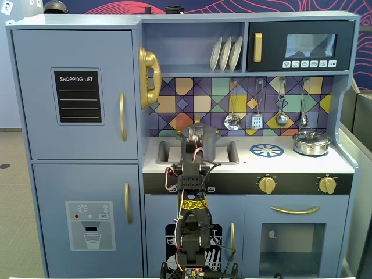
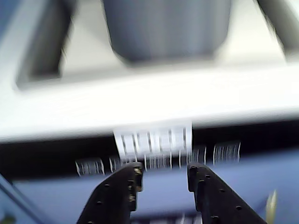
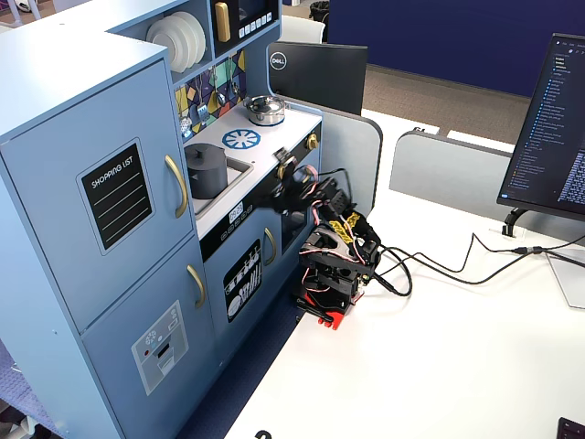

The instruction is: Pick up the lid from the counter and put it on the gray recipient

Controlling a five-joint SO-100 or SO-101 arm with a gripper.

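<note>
Gray recipient (image 3: 207, 170) in the sink (image 3: 239, 171), centre-left of that fixed view, lid (image 3: 205, 149) already on top. Black gripper (image 2: 161, 171) low in the wrist view, jaws narrowly parted, empty.

1. The toy kitchen (image 1: 75, 174) is pale blue, with gold door handles (image 1: 122, 117) and gold knobs (image 1: 267, 185).
2. Its back wall (image 1: 192, 102) is a mosaic of purple, yellow, teal and orange shapes.
3. The counter (image 1: 290, 163) is white, with a blue-and-white burner ring (image 1: 267, 150).
4. The pot in the sink (image 3: 207, 169) is matte dark gray.
5. The small pot (image 1: 311, 142) is shiny silver.
6. The shopping list board (image 1: 77, 96) is black with white lettering.
7. The hand (image 2: 163, 173) is black.
8. The plates (image 1: 225, 53) are white.
9. The arm (image 3: 334, 256) is black, with yellow tape and red wires.
</note>
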